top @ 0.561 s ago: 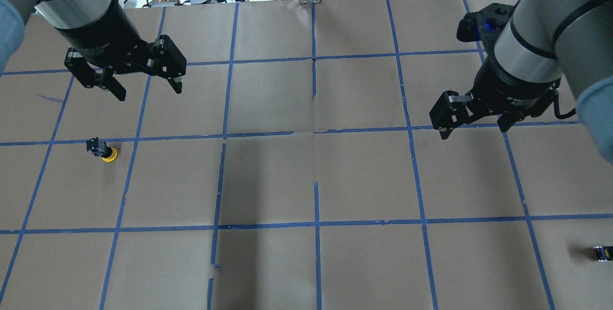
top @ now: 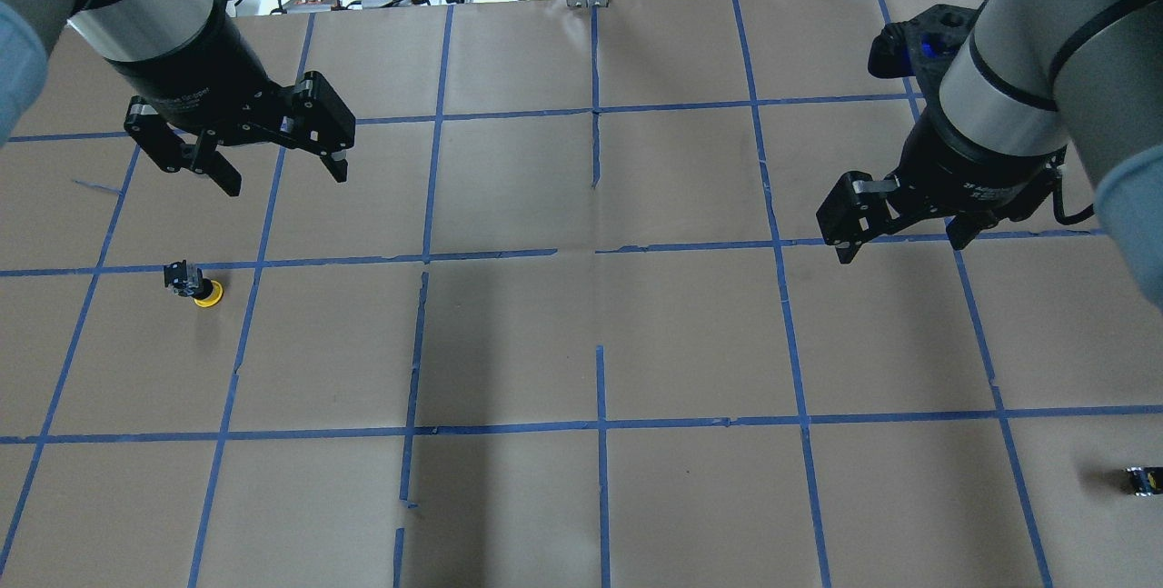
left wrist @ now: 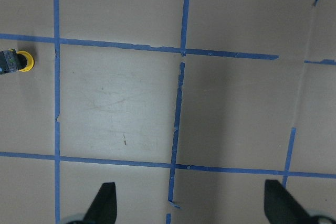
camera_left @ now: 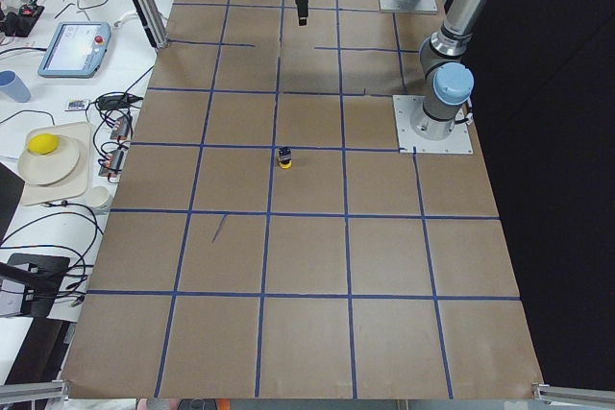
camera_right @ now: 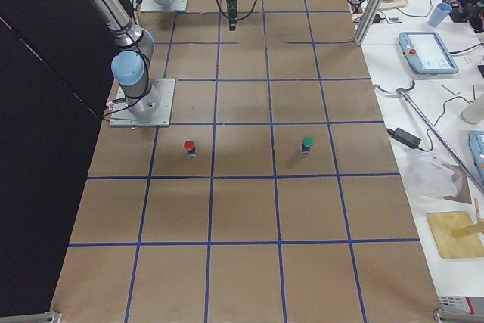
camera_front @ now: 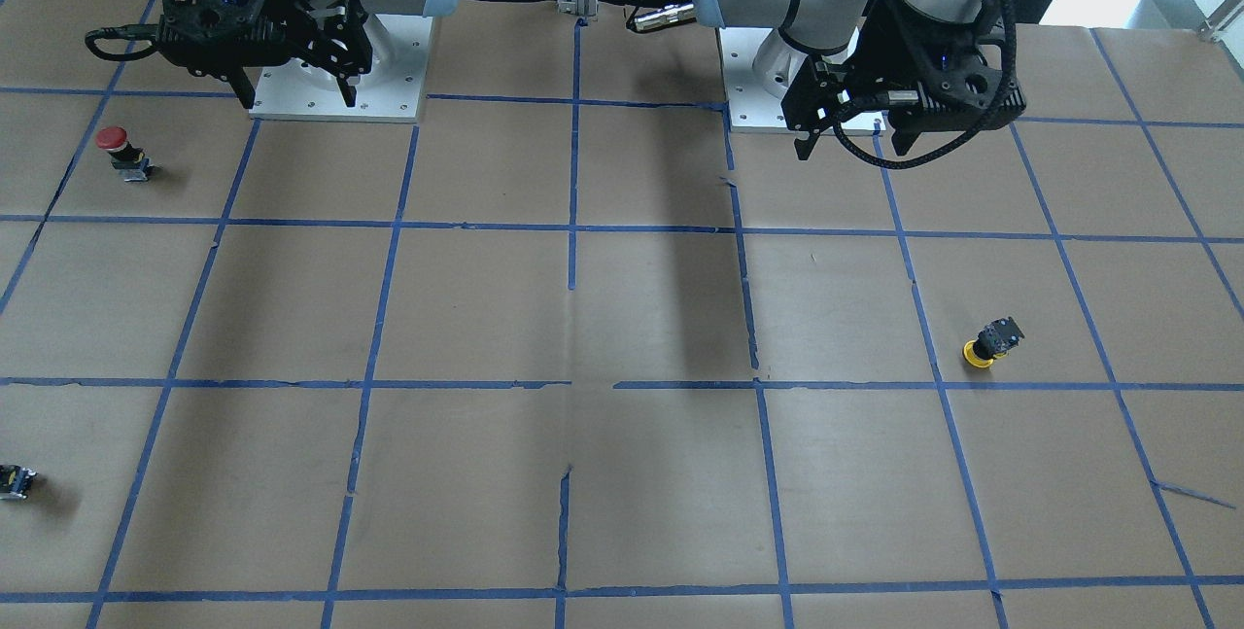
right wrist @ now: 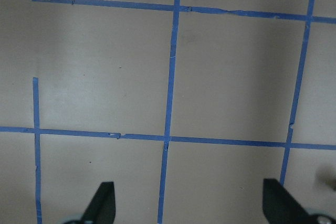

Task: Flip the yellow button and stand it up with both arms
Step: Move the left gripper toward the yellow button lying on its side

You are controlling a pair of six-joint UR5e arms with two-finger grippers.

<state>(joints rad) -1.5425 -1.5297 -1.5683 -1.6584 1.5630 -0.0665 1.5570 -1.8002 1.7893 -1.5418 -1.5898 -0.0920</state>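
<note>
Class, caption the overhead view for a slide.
Left claw and right claw hang open; yellow button lies apart, nearer the left.

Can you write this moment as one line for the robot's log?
left gripper: open, empty, above table | right gripper: open, empty, above table | yellow button: on table, untouched, nearer left gripper

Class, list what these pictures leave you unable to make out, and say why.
1. Yellow button: too small in the overhead view to read its switch body; the left wrist view's left edge cuts that body off.
2. Small black block: cut by the overhead view's right edge; too small to identify.
</note>
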